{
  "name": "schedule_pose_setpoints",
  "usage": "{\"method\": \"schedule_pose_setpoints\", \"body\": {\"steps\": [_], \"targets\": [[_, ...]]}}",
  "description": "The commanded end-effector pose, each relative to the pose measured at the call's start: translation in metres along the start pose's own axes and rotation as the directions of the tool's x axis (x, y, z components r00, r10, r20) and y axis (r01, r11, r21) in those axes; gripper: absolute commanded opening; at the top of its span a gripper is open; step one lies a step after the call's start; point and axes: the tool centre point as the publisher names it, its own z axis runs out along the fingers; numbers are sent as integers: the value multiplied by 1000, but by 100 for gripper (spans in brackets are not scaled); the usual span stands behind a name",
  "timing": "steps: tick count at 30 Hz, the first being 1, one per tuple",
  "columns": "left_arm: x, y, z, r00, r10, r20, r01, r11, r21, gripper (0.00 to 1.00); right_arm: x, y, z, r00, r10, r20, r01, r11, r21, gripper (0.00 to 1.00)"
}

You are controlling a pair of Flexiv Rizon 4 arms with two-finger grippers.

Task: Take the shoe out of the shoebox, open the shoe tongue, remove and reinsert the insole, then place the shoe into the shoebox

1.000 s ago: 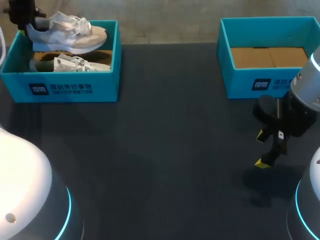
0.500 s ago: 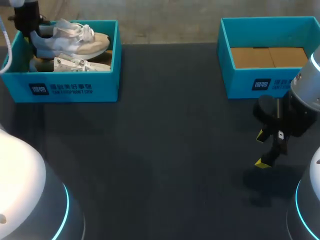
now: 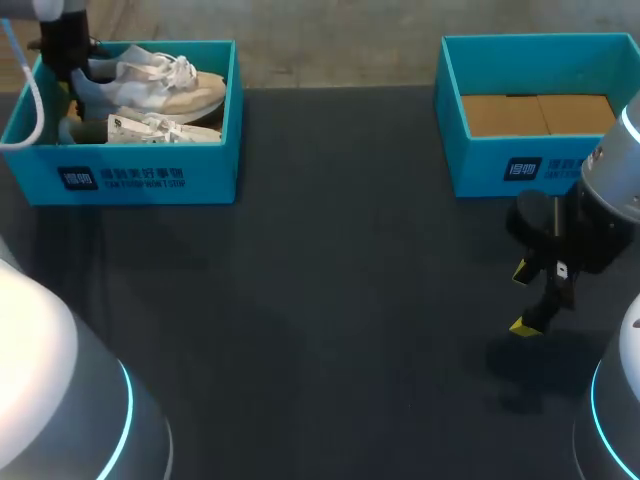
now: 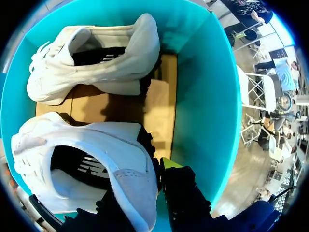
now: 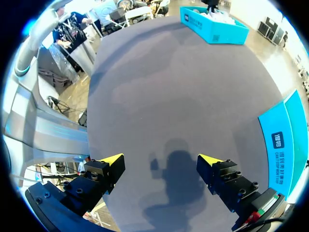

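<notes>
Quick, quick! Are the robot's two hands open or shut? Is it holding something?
Left gripper: shut on the heel of the shoe, over the shoebox.
Right gripper: open, holding nothing.
</notes>
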Motion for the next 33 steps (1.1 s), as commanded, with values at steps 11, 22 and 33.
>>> {"method": "schedule_pose_setpoints", "body": {"steps": [11,22,33], "targets": [[1,-4,21,999,31,-22,-31,999,24,0,1,-1,1,1000,1,3,-1,1000,0,100],[2,-1,28,999,35,-30,-34,999,27,0,1,-1,1,1000,1,3,-1,1000,0,100],[-3,5,32,999,36,2,-36,999,39,13,1,-1,1,1000,1,3,-1,1000,0,100]]}}
